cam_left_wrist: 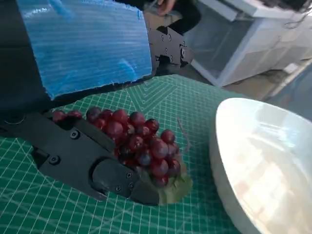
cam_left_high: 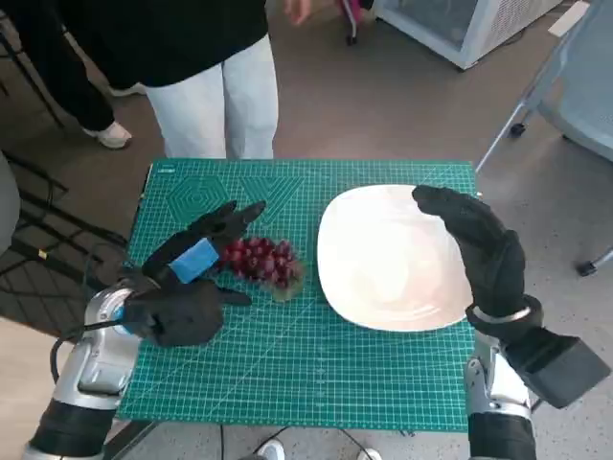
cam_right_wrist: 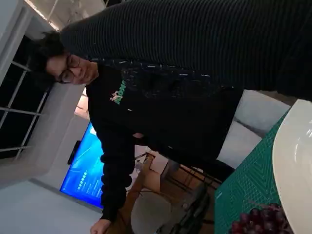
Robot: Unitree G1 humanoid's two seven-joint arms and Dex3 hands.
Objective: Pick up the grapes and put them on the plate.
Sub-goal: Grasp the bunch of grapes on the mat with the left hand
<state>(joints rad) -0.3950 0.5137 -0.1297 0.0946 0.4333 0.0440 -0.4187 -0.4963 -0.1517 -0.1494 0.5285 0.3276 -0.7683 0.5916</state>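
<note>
1. Nearest us, our left hand (cam_left_high: 187, 287), black with blue tape over its back, lies low over the green gridded cutting mat (cam_left_high: 287, 374) that covers the table. Its fingers (cam_left_wrist: 87, 161) are spread to either side of the bunch of dark red grapes (cam_left_high: 261, 261), and nothing is lifted. The left wrist view shows one finger along the near side of the bunch and another beyond it, but we cannot tell whether they press on the fruit.
2. The grapes rest on the mat, on a pale green leaf (cam_left_wrist: 175, 187), just beside the rim of the white, rounded-square ceramic plate (cam_left_high: 383, 287) and not on it.
3. Our right hand (cam_left_high: 479, 244), in its black knitted glove, hovers over the plate's far right edge, fingers loosely extended and holding nothing.
4. We judge the step in hand to be the grasp. To do it well, we would close slowly around the middle of the bunch, gathering it from both sides. The grapes are round, loose and likely to roll or slip out.
5. We would lift only high enough to pass the plate's raised rim, and keep our right hand out of the way.
6. Beyond the table stands a person in pale trousers (cam_left_high: 225, 96).
</note>
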